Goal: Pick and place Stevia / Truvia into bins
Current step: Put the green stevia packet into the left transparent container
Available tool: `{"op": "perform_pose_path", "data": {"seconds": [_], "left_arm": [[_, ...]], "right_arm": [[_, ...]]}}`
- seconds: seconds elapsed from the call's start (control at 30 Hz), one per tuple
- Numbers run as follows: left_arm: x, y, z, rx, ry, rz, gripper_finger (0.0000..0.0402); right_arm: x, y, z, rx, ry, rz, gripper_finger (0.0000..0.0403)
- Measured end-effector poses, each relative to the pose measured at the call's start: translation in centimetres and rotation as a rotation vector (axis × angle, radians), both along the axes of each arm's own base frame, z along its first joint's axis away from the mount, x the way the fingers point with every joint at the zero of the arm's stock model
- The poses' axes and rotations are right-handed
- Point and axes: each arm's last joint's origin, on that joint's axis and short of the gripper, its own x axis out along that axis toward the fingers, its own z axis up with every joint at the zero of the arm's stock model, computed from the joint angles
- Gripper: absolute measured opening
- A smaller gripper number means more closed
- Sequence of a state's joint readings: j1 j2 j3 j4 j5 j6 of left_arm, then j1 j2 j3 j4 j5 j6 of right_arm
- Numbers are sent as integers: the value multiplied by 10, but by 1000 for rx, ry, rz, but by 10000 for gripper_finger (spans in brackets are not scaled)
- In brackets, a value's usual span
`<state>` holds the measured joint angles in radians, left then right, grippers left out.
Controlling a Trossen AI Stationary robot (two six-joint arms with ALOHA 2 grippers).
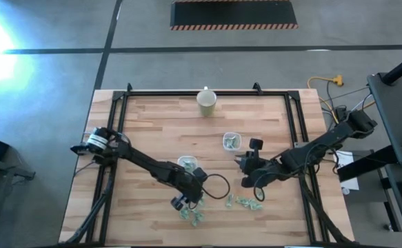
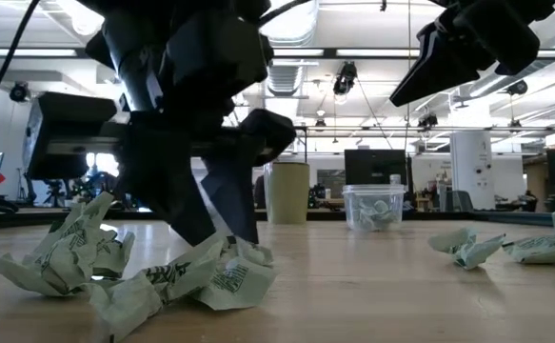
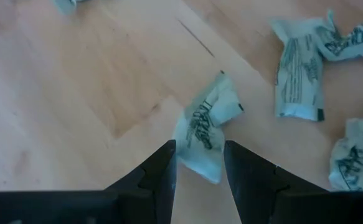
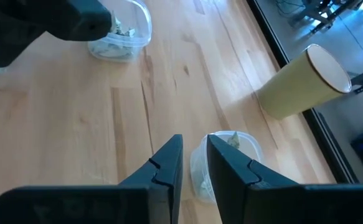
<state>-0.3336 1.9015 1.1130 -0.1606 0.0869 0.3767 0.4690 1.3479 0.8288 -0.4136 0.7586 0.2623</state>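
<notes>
Task was partly done: both bins (image 1: 232,141) (image 1: 187,163) held a few packets, with more loose ones (image 1: 245,202) on the table. Left gripper (image 3: 198,163) stood parted, a crumpled packet (image 3: 205,127) between its tips, not yet clamped. Right gripper (image 4: 193,163) hung above a bin (image 4: 221,163), nearly closed and apparently empty.

A light wooden table (image 1: 152,131) with a black frame carries everything. On it stand 2 clear bins (image 1: 232,141) — 1 near the centre, the other (image 1: 187,163) just beside the left arm — and a cream cup (image 1: 207,102) at the far edge. Crumpled green-white packets (image 1: 244,202) lie in 2 loose clusters near the front edge.
</notes>
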Motion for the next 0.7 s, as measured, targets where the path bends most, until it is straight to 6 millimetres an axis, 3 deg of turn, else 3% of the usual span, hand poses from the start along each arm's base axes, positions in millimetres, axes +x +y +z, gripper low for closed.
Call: {"op": "perform_pose_path", "data": {"seconds": [0.23, 0.57, 0.7], "left_arm": [[0, 0, -1, -1, 0, 1, 113], [1, 1, -1, 3, -1, 4, 13], [1, 2, 0, 8, -4, 8, 5]], "right_arm": [[0, 0, 0, -1, 1, 0, 64], [0, 0, 0, -1, 2, 0, 62], [0, 0, 0, -1, 2, 0, 59]]}}
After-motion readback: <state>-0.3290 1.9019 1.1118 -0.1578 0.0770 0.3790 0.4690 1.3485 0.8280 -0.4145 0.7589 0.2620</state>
